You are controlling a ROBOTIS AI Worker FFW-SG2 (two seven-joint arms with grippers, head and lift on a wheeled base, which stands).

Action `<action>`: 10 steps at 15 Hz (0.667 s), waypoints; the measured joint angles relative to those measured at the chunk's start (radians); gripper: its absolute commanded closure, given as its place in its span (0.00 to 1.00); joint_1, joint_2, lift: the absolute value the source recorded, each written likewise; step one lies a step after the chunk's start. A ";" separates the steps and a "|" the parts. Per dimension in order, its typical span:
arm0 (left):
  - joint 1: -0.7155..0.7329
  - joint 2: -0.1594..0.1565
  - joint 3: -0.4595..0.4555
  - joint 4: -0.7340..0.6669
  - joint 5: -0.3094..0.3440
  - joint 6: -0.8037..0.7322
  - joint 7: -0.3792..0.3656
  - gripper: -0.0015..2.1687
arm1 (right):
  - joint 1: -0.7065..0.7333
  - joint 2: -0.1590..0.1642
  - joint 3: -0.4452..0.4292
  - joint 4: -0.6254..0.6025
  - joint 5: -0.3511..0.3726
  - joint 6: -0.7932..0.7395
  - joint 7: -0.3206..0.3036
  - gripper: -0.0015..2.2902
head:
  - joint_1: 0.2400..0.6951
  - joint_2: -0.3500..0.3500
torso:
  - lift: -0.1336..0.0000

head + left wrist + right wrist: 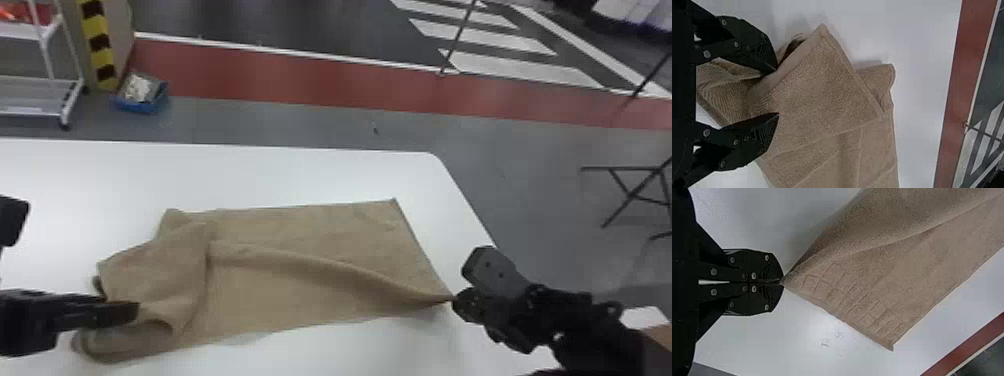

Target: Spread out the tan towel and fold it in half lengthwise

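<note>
Towel (300,285); long axis left-to-right

Towel (310,285): tan throughout; a grid of small squares, tan on tan, near one edge.
Table (300,175): plain white.
Left gripper (75,266): black, dotted with silver-grey.
Right gripper (457,295): black, likewise dotted.
Floor (310,120): grey.
Band (280,75): brick red, bordered by a white line.
Road marks (515,67): parallel white bars on dark grey.
Post (96,26): yellow and black in alternating blocks.
Bin (135,106): blue.
Rack (37,114): chiefly white.
Stand (635,192): black.
</note>
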 measured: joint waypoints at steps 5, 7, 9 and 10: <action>-0.001 0.001 0.041 -0.024 0.032 -0.057 0.041 0.99 | 0.001 0.000 -0.001 0.013 0.002 0.000 -0.004 0.90 | 1.00 0.09 | 0.07; -0.016 0.003 0.090 -0.057 0.054 -0.074 0.055 0.99 | 0.004 0.000 -0.005 0.013 0.002 0.000 -0.004 0.90 | 1.00 0.13 | 0.07; -0.059 0.001 0.144 -0.068 0.078 -0.076 0.066 0.99 | 0.005 0.000 -0.007 0.012 0.003 0.000 -0.004 0.90 | 1.00 0.17 | 0.07; -0.091 -0.001 0.167 -0.061 0.085 -0.077 0.082 0.99 | 0.006 0.000 -0.008 0.011 0.007 0.000 -0.004 0.90 | 1.00 0.18 | 0.07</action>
